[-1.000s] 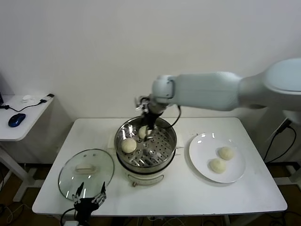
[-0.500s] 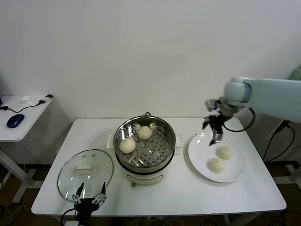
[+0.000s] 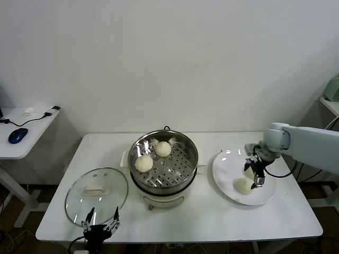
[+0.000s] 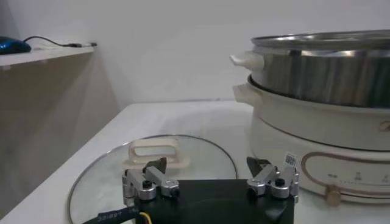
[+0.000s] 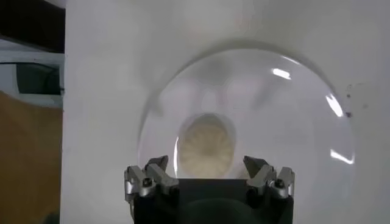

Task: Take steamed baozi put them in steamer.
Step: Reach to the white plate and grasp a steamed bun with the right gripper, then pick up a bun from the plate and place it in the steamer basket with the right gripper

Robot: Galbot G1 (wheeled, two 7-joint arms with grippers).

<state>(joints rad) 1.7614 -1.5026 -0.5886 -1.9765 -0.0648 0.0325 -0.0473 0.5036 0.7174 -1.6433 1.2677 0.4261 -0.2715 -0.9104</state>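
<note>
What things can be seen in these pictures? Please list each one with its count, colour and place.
steamed baozi: four, cream-white; two on the steamer tray, two on the plate.
steamer: one, shiny steel on a cream base; table centre.
plate: one, white; right of the steamer.
glass lid: one, clear with a pale handle; flat on the table, left of the steamer.
table: one, white.
side desk: one, white, far left.
computer mouse: one, blue, on the side desk.
right gripper: open, over a plate bun.
left gripper: open, parked at the table's near edge.
</note>
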